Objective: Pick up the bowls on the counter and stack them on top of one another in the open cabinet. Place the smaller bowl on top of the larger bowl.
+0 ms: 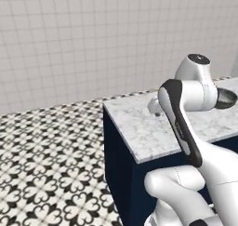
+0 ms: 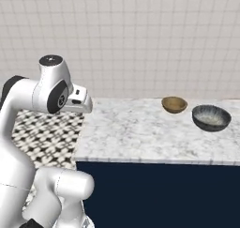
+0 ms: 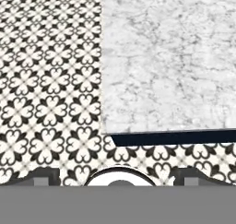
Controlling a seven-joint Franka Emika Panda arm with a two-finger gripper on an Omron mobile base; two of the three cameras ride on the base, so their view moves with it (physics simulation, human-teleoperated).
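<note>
- The gripper (image 2: 82,102) is held over the counter's (image 2: 140,133) left edge; whether its fingers are apart cannot be told.
- A tan bowl (image 2: 174,104) is seen near the back edge.
- A larger grey bowl (image 2: 211,117) is set just beside it, toward the right edge.

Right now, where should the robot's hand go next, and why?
Probably sideways along the counter toward the grey bowl, the larger one, since it belongs underneath. The gripper looks down near the counter's front left corner, holding nothing, while the grey bowl and the tan bowl sit at the other end.
</note>
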